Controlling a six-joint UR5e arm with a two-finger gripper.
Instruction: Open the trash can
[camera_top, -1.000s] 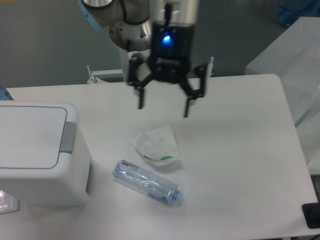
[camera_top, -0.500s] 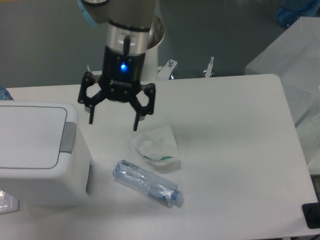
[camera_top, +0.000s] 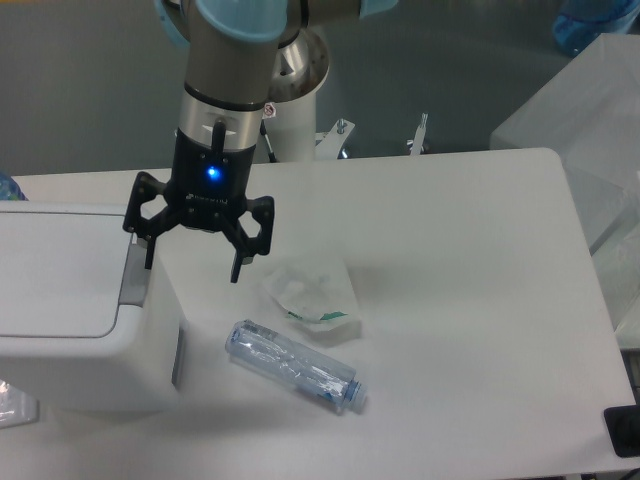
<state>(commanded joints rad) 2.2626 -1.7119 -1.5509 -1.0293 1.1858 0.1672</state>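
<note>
Nothing is opened yet: at the left edge of the surface (camera_top: 480, 300), the trash can (camera_top: 70, 340) sits with its lid flat and closed. Just right of its grey tab (camera_top: 132, 272), the claw (camera_top: 192, 266) hovers, released and empty; pressing the tab remains.

Silver arm, light-blue joint caps; black tool (camera_top: 192, 266), blue LED, 2 fingers.

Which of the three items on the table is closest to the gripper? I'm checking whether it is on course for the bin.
The trash can: the open gripper hangs at its right edge by the grey tab, while wrapper and bottle lie farther right.
</note>
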